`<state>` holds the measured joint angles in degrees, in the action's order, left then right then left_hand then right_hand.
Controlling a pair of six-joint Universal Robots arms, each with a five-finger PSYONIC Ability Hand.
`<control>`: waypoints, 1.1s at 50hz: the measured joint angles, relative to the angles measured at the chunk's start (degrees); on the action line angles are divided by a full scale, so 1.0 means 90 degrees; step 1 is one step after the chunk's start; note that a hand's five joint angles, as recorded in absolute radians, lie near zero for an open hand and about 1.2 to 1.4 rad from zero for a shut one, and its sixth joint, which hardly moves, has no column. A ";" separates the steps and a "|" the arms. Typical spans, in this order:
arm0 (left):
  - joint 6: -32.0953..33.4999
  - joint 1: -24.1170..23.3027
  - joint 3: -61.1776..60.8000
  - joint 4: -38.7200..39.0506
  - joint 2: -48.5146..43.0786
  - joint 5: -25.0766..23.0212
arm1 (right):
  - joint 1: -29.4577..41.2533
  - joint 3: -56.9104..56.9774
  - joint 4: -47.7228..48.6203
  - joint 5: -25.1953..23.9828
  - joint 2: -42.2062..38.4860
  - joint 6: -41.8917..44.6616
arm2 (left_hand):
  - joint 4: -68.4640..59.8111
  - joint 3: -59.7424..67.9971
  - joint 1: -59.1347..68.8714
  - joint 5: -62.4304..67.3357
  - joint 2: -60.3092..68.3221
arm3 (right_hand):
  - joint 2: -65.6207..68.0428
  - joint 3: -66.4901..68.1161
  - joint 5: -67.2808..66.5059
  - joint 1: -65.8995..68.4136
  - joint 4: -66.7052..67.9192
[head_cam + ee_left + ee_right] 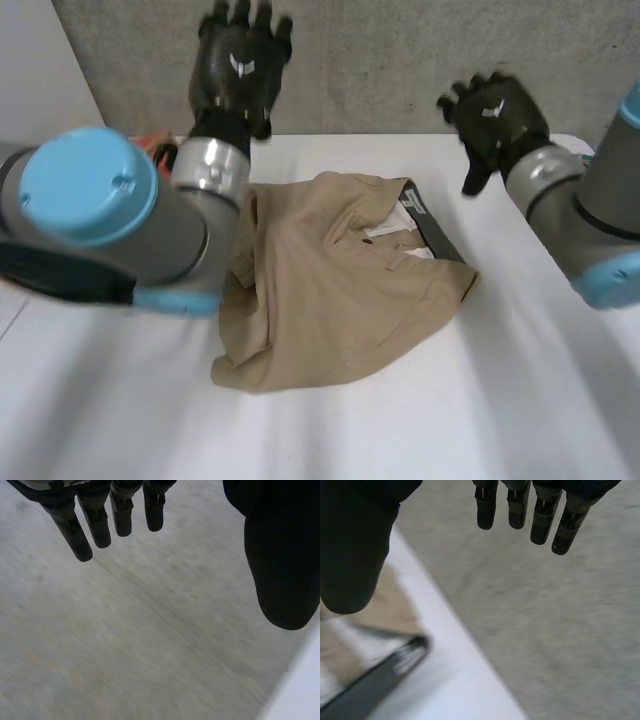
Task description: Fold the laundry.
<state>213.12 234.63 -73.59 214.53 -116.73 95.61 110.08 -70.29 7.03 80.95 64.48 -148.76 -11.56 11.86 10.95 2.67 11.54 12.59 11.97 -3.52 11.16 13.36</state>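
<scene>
Tan trousers (330, 290): creased, lumpy fold | left hand (238, 70), right hand (497, 118): both splayed, empty

A plain tan garment (330, 290) is laid on the white table (520, 400), its inner waistband (440, 237) shown in black with white patches. The left hand (238, 70) and the right hand (495, 115) are coloured black. A mottled grey wall (400, 60) is seen.

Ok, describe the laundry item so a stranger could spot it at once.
At the middle of the white table lies a rumpled tan garment. Its black waistband, on the side toward the right hand, marks it out from the bare white around it.
</scene>
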 measured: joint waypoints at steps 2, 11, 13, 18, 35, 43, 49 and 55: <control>-0.0015 -0.0102 -0.0562 -0.0253 0.0298 0.0077 | -0.0058 -0.0340 -0.0395 -0.0354 0.0227 0.0161 | -0.0038 0.0026 0.0047 0.0025 0.0046 | 0.0000 0.0000 0.0000 0.0000 0.0000; -0.0769 -0.0724 -0.2297 -0.1849 0.1229 0.0965 | -0.0479 -0.1399 -0.1673 -0.1510 0.0378 0.1822 | -0.1638 0.1597 0.1761 0.1532 0.1632 | 0.0017 0.0021 -0.0003 0.0021 0.0014; -0.1140 -0.0801 -0.2507 -0.2195 0.1331 0.1147 | -0.0541 -0.1506 -0.1765 -0.1660 0.0249 0.2301 | -0.1889 0.1841 0.1989 0.1774 0.1867 | 0.0051 0.0107 -0.0057 0.0040 0.0039; -0.2196 -0.0901 -0.2868 -0.3130 0.1487 0.1390 | -0.0668 -0.1557 -0.1838 -0.1952 -0.0262 0.3332 | -0.2095 0.2051 0.2135 0.1980 0.2075 | 0.0478 0.0581 -0.0396 0.0365 0.0389; -0.3523 -0.0863 -0.3510 -0.4195 0.1464 0.1325 | -0.0640 -0.0839 -0.1139 -0.2369 -0.1554 0.3639 | -0.2442 0.2391 0.2495 0.2296 0.2431 | 0.4346 0.4273 -0.3900 0.3437 0.4110; -0.3441 -0.0768 -0.3672 -0.3446 0.1258 0.1338 | -0.0679 -0.0771 -0.0982 -0.2241 -0.1446 0.3253 | -0.1971 0.1981 0.2087 0.1822 0.2000 | 0.6086 0.6198 -0.5818 0.4889 0.6061; -0.3140 -0.0650 -0.3694 -0.2856 0.0898 0.1346 | -0.0843 -0.0882 -0.1030 -0.2070 -0.1232 0.2850 | -0.1939 0.1959 0.2081 0.1803 0.1979 | 0.6086 0.6199 -0.5818 0.4889 0.6072; -0.2546 -0.0504 -0.3689 -0.2418 0.0527 0.1348 | -0.0996 -0.1091 -0.1066 -0.1828 -0.1057 0.2495 | -0.2124 0.2100 0.2220 0.2014 0.2137 | 0.6086 0.6199 -0.5818 0.4889 0.6073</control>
<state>190.21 230.09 -106.79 192.76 -111.99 107.74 101.12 -80.11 -2.57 64.50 54.96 -126.30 -30.68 30.76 30.92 20.80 30.77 67.36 67.76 -55.89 55.15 68.01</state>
